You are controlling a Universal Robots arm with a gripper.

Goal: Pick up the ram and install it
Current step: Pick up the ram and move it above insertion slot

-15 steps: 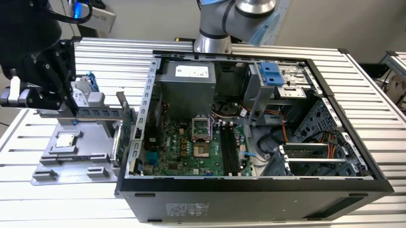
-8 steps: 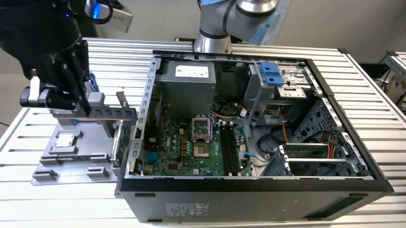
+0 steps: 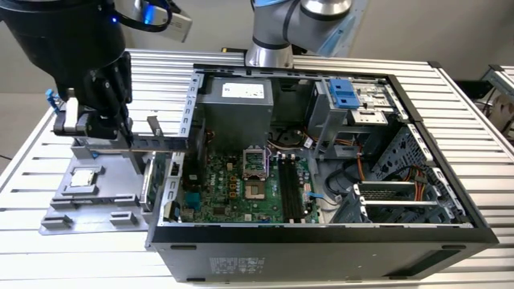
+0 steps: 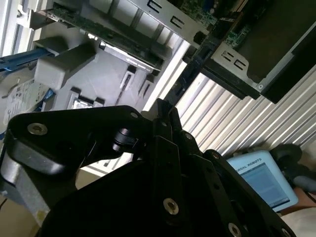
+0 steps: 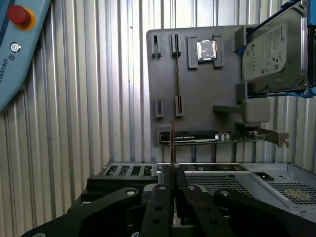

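In the first wrist view my gripper point(image 5: 172, 186) is shut on the ram point(image 5: 172, 145), a thin stick seen edge-on that rises from between the black fingers. It hangs over the near edge of the grey fixture plate point(image 5: 197, 94) and the open computer case point(image 5: 237, 177). In the exterior view the gripper point(image 3: 120, 135) hovers above the fixture plate point(image 3: 88, 198), at the exterior view's left of the case. The motherboard's long black slots point(image 3: 291, 186) lie inside the case. The second wrist view looks past the gripper's black linkage point(image 4: 160, 106) at the fixture.
The fixture also carries a square processor chip point(image 5: 206, 49), a hard drive with blue rails point(image 5: 271, 52) and an expansion card point(image 5: 232, 139). A teach pendant point(image 5: 15, 49) lies on the ribbed table point(image 3: 40, 253). The case wall point(image 3: 173, 174) stands between fixture and motherboard.
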